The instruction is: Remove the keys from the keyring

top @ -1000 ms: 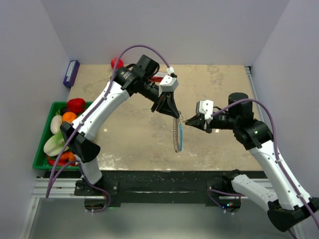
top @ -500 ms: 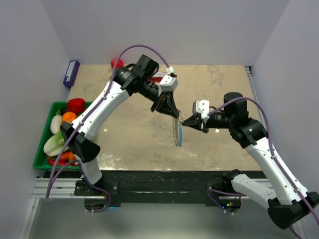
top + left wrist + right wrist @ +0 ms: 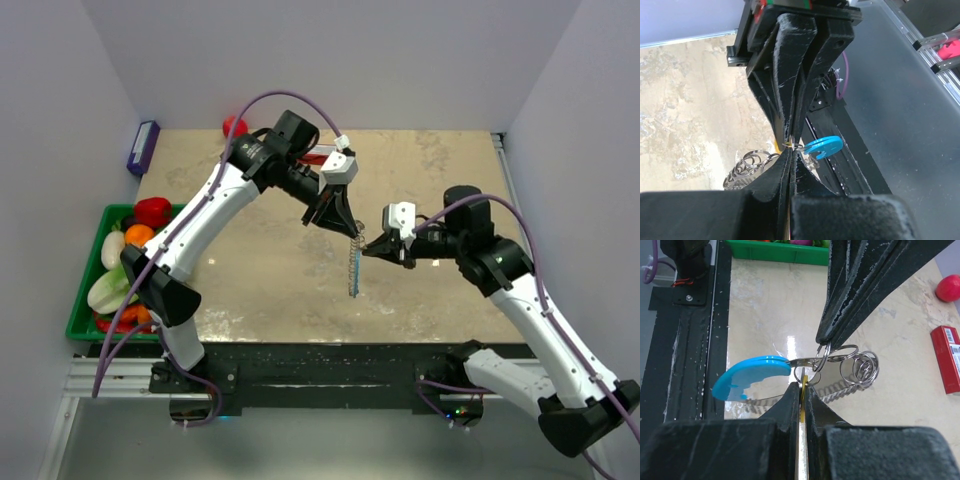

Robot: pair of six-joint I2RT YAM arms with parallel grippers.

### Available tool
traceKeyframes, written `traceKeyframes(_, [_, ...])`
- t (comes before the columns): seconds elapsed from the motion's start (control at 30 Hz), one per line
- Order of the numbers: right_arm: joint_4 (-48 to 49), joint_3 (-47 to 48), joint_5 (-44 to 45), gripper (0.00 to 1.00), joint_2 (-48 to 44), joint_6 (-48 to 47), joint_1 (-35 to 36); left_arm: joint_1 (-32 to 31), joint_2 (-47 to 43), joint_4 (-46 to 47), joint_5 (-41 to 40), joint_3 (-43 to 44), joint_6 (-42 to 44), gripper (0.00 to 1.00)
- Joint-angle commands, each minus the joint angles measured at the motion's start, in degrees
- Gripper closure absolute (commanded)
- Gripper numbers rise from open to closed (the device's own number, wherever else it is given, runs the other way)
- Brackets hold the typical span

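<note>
Plain pale-lilac walls (image 3: 330,60) box in a mottled beige tabletop (image 3: 450,170) — black rail (image 3: 330,360) along its near edge

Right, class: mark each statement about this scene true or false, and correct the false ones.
1. The keyring hangs from the shut left gripper. True.
2. The right gripper is wide open, clear of the key. False: it is shut on the small brass key.
3. The red ball sits between the two grippers. False: it lies on the table by the far wall, behind the left arm.
4. The red box lies on the table. True.
</note>
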Motion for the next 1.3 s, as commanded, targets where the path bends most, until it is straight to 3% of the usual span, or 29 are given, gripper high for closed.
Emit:
traceKeyframes(0.0, [-6.96, 2.46, -0.73, 1.00, -1.89, -3.17, 0.33, 0.18, -2.65, 4.31, -0.38, 1.75, -2.82, 1.00])
traceKeyframes(0.3, [-14.18, 4.49, 0.31, 1.00, -4.35, -6.60, 0.33, 0.10, -5.29, 12.22, -8.38, -2.38, -8.63, 1.00])
traceKeyframes(1.27, [-7.23, 13.01, 4.45, 1.00, -2.16, 2.53, 0.24, -4.91, -7.40, 13.46, -13.75, -8.02, -6.70, 1.00])
